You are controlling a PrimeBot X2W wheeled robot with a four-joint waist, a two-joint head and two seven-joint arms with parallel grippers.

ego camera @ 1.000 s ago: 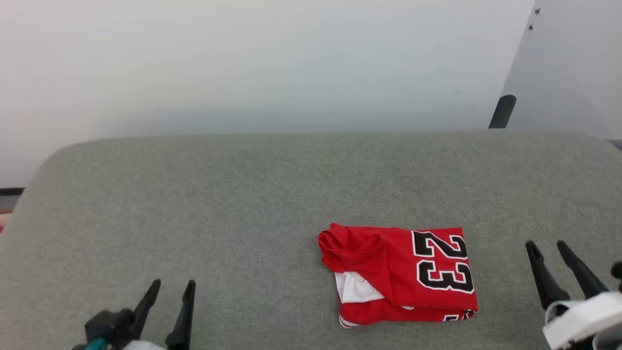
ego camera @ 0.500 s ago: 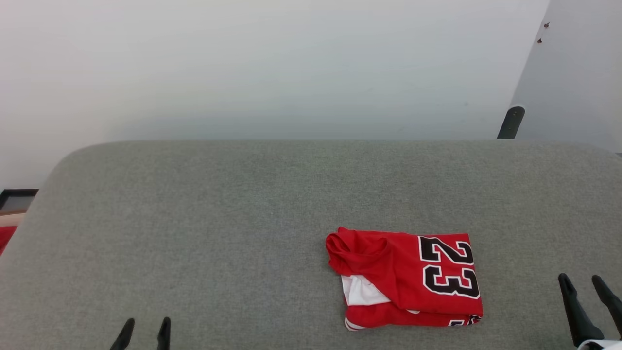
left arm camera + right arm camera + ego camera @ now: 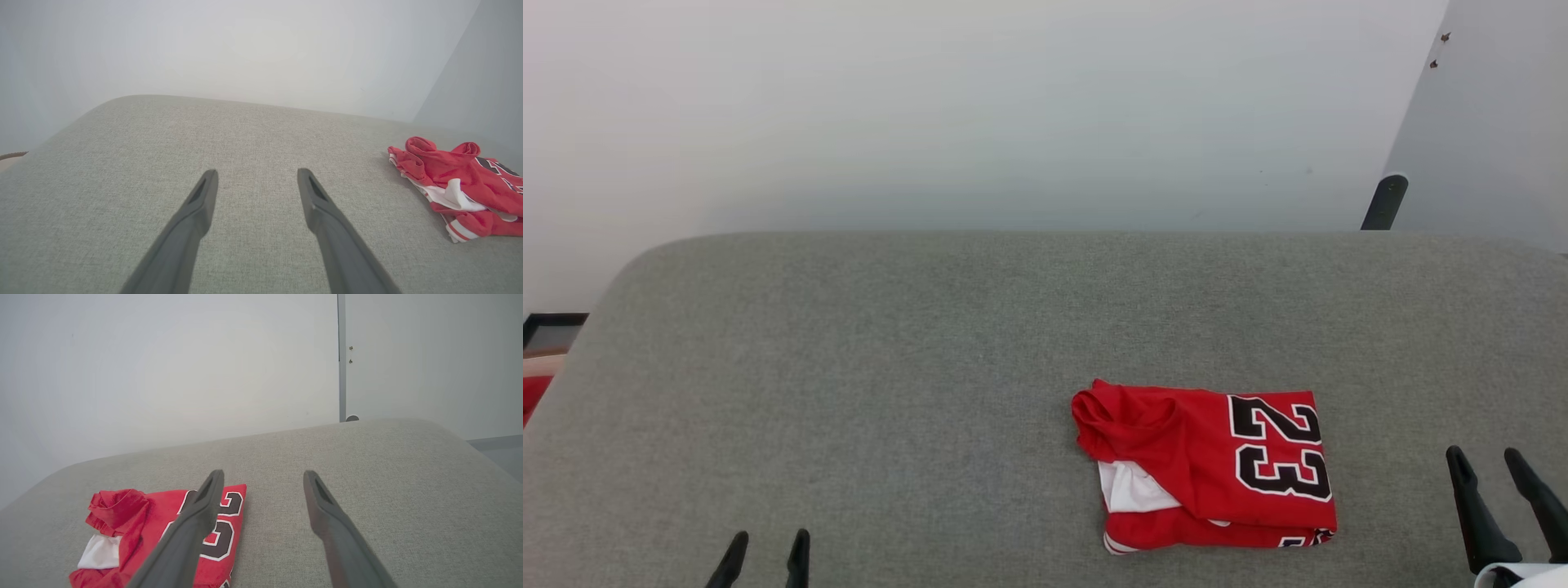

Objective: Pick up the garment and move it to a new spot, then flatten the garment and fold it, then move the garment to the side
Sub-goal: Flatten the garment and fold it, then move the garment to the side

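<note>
We see the folded red jersey (image 3: 1209, 469) lying on the grey fabric cushion (image 3: 915, 367), right of centre, with the "23" print facing up and some white cloth showing at its near left side. Left gripper (image 3: 770, 541) is at the lower left, fingers spread, empty, well apart from the jersey. Right gripper (image 3: 1483, 456) is at the lower right, also spread and empty, near the jersey's right edge but not touching it. A pale wall (image 3: 931, 106) stands behind.
</note>
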